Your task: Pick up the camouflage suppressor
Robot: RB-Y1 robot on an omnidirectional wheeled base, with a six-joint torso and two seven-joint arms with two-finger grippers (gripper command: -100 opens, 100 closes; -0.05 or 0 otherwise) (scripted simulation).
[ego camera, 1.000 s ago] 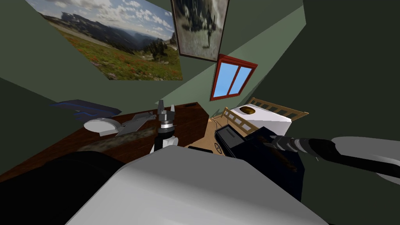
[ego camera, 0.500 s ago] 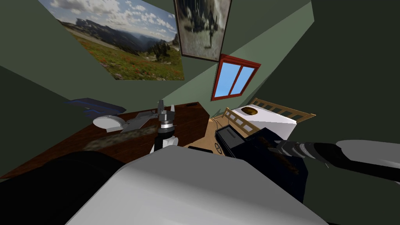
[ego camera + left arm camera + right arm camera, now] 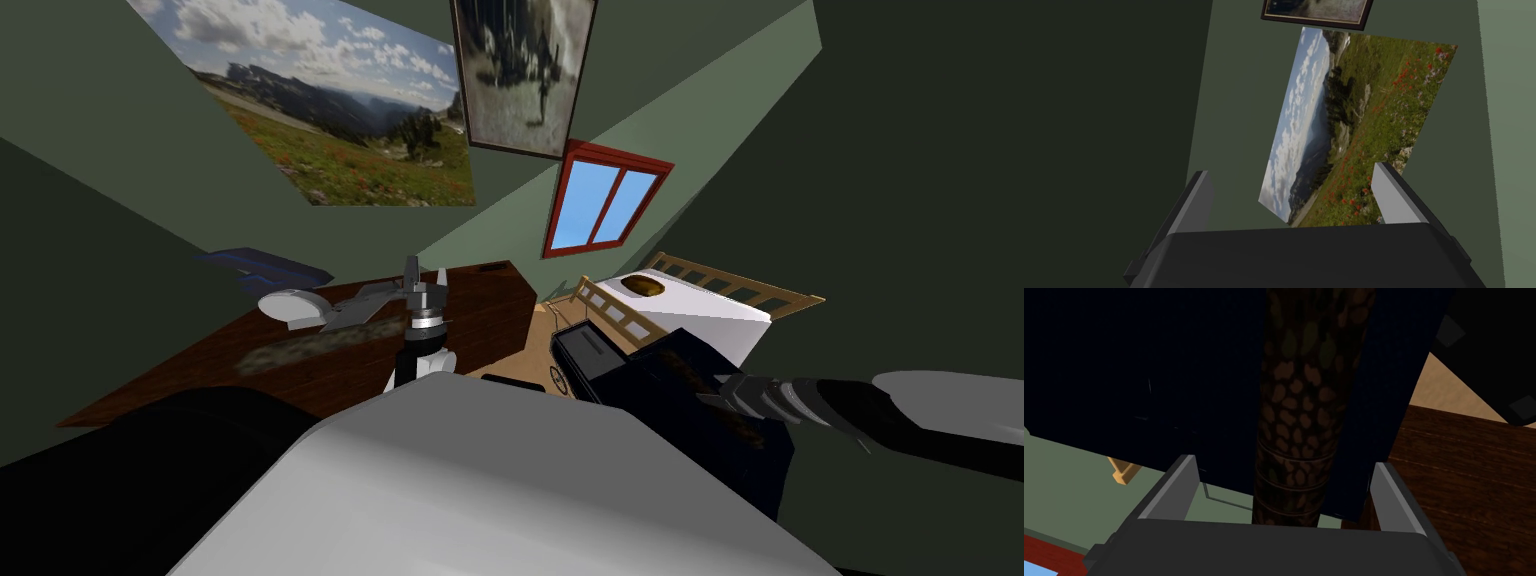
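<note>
The camouflage suppressor (image 3: 1304,413) is a dark cylinder with brown and green blotches, lying on a dark navy surface (image 3: 1149,363). My right gripper (image 3: 1284,463) is open and straddles its near end, one finger on each side with a gap to the cylinder. In the head view the suppressor (image 3: 700,382) is a brownish streak on the navy surface (image 3: 660,400), just ahead of my right wrist. My left gripper (image 3: 424,276) stands open and upright over the brown table (image 3: 480,310), holding nothing.
On the brown table lie a grey model plane (image 3: 355,308), a white dish-like thing (image 3: 288,305) and a long mottled grey-brown object (image 3: 310,347). A black case (image 3: 588,355) sits beside the navy surface. A wooden bed with a white mattress (image 3: 700,305) stands beyond.
The whole head picture has slid right, so my head or base has turned. My right forearm has shifted slightly right and down in the picture. The left gripper keeps its place.
</note>
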